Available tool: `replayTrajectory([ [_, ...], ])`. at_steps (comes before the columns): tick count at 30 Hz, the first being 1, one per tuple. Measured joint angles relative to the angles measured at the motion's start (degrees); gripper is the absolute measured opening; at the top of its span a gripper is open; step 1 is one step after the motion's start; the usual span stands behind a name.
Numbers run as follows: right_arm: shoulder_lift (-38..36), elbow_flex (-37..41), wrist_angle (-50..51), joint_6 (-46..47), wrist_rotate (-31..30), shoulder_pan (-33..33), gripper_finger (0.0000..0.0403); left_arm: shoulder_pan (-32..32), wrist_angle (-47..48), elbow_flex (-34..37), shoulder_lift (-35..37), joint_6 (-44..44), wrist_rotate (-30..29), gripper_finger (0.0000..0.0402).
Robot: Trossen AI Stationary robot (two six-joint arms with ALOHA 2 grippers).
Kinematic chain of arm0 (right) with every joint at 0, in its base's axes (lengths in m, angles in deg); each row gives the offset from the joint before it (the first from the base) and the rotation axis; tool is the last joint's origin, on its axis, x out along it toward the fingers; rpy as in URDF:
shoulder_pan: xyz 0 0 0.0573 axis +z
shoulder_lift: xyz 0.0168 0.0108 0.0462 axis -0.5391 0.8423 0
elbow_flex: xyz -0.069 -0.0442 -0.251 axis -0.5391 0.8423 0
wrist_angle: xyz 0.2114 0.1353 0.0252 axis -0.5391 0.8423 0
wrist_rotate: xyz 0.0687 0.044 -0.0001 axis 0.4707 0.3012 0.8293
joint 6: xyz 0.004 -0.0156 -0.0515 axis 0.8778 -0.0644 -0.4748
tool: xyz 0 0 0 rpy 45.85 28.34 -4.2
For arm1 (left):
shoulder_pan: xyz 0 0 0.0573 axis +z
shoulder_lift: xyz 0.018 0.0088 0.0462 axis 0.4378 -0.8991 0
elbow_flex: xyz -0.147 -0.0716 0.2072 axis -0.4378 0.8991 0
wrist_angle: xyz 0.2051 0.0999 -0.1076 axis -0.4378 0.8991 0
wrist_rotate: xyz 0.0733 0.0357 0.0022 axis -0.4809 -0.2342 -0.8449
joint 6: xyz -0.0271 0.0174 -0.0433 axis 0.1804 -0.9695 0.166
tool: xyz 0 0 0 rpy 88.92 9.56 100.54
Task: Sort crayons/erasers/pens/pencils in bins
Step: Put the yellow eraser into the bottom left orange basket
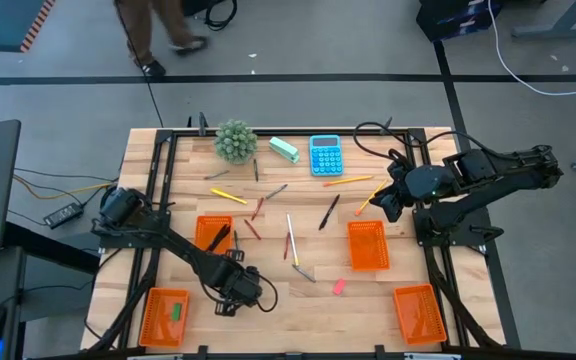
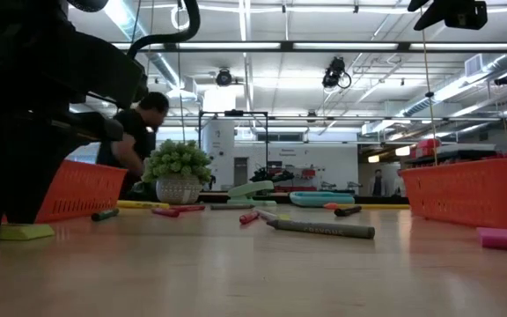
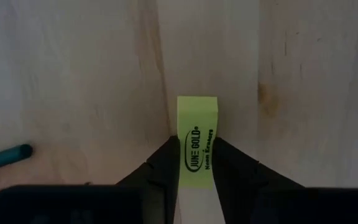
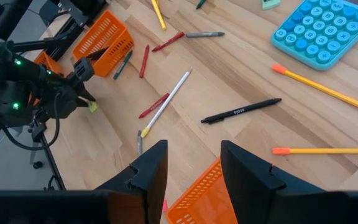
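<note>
Clearly we saw left end effector (image 3: 196,163) pinching yellow-green eraser (image 3: 197,134) flat on surface (image 3: 73,74); shallow grip risked slip; right end effector (image 4: 193,165) gaped empty.

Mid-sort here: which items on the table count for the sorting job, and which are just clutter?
Job items:
- orange bins
- yellow-green eraser, between the left end effector's fingers
- pink eraser
- green eraser, in a bin
- black pen
- pencils
- crayons

Clutter:
- blue calculator
- potted plant
- mint-green stapler
</note>
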Motion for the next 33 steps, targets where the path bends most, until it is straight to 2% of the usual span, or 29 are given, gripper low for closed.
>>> replayTrajectory([
  [12,0.00,0.00,0.00,-0.93,-1.38,-0.02,0.0154,-0.36,12.40,-7.21,-0.07,0.05,0.20,0.0095],
  [18,0.00,0.00,0.00,-1.50,-2.36,-0.02,0.0154,-3.13,18.48,-9.89,0.03,2.02,0.83,0.0099],
  [24,0.00,0.00,0.00,-3.49,-2.48,-0.02,0.0154,-8.66,21.32,-9.95,1.50,8.52,3.23,0.0089],
  [33,0.01,0.00,0.00,-5.36,-7.09,-0.01,0.0154,-15.66,22.92,-9.95,9.41,26.19,3.17,0.0097],
])
